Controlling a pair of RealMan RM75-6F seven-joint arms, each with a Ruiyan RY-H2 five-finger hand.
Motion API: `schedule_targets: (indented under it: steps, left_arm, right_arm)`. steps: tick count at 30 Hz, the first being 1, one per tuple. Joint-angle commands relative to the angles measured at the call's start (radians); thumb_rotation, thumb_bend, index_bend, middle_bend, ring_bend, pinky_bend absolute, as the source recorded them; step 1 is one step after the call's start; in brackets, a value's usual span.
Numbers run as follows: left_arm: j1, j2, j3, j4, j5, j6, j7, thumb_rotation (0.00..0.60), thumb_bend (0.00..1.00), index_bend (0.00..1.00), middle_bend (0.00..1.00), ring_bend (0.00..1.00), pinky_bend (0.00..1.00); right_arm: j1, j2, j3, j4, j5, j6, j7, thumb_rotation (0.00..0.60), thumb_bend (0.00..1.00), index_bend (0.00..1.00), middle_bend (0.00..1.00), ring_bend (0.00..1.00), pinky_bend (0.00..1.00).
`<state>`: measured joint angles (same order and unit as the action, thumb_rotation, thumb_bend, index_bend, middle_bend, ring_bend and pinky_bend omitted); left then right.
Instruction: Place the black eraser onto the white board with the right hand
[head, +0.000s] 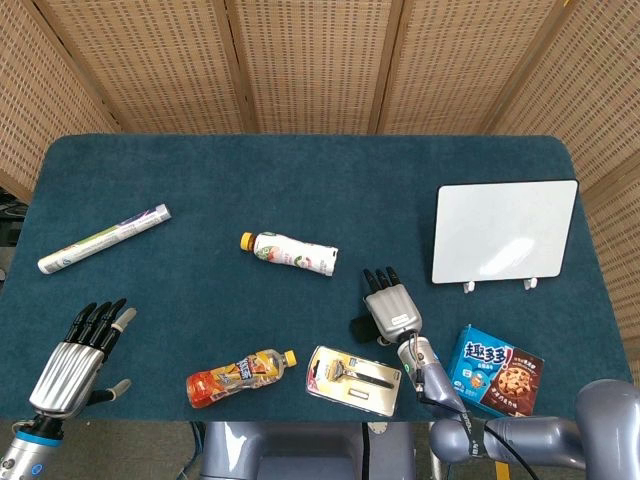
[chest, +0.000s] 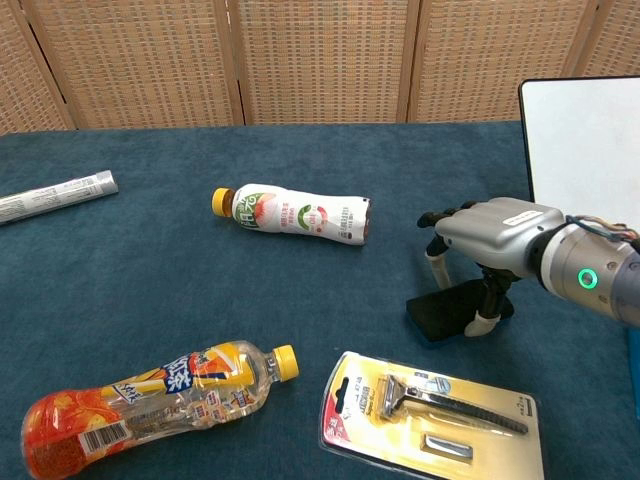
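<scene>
The black eraser (head: 359, 326) (chest: 450, 312) lies on the blue cloth, front of centre. My right hand (head: 392, 310) (chest: 500, 235) arches over it, thumb on its right end and the other fingers on its far side, gripping it. The white board (head: 505, 232) (chest: 585, 140) stands on small feet further back and to the right of that hand. My left hand (head: 80, 355) hovers at the front left corner, fingers spread, holding nothing; only the head view shows it.
A razor pack (head: 353, 380) (chest: 435, 420) lies just in front of the eraser. A cookie box (head: 496, 370) sits right of the hand. A white drink bottle (head: 290, 252) (chest: 295, 214), an orange drink bottle (head: 238, 376) (chest: 150, 395) and a tube (head: 103, 238) lie to the left.
</scene>
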<state>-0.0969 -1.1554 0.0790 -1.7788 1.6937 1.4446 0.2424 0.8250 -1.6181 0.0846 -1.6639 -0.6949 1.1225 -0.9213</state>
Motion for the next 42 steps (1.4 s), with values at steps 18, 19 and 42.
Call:
schedule_targets:
  steps: [18, 19, 42]
  left_arm:
    - [0.0, -0.001, 0.0, 0.0, 0.0, -0.001, 0.001, 0.6, 0.13, 0.0, 0.0, 0.0, 0.0]
    - [0.0, -0.001, 0.0, 0.0, 0.0, -0.001, 0.002, 0.6, 0.13, 0.0, 0.0, 0.0, 0.0]
    - [0.006, -0.009, 0.006, -0.002, 0.013, 0.006, 0.023, 0.6, 0.13, 0.0, 0.0, 0.0, 0.0]
  right_arm:
    - [-0.012, 0.043, 0.0, -0.03, -0.027, 0.049, 0.009, 0.6, 0.05, 0.51, 0.05, 0.0, 0.0]
    - [-0.013, 0.05, 0.004, -0.036, -0.028, 0.056, 0.01, 0.6, 0.05, 0.51, 0.05, 0.0, 0.0]
    - [-0.172, 0.302, 0.065, -0.106, -0.163, 0.265, 0.226, 0.6, 0.03, 0.52, 0.05, 0.0, 0.0]
